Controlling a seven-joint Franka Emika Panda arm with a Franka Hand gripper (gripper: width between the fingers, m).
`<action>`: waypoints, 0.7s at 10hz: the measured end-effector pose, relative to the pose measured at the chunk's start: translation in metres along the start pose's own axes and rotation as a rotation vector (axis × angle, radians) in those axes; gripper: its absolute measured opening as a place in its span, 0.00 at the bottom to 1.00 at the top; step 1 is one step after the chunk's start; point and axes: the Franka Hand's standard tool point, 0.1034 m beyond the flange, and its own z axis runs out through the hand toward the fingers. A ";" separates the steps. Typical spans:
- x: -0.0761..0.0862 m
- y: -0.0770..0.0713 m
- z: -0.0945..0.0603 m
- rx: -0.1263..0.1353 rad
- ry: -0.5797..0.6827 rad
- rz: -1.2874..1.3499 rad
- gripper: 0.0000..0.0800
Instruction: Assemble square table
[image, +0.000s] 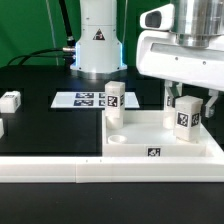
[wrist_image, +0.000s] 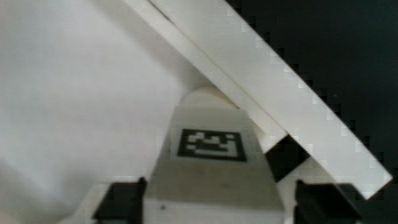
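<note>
black table (image: 40, 125), marker board (image: 80, 99), upright leg (image: 114, 98) near gripper (image: 190, 108)

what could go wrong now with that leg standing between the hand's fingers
The leg stands upright on the tabletop between the fingers of the hand; a crooked retreat may catch and tip it. The second upright leg is close, so a sideways sweep might knock it over.

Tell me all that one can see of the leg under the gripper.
The leg is a small white block, seemingly plastic, with a black-and-white tag on its face. It stands upright at the tabletop's near corner on the exterior view's right. The gripper straddles it; contact is unclear.
</note>
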 end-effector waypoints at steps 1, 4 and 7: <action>0.001 0.001 0.000 0.000 0.000 -0.046 0.75; 0.001 0.001 0.001 -0.002 0.001 -0.312 0.81; 0.001 0.001 0.001 -0.002 0.001 -0.515 0.81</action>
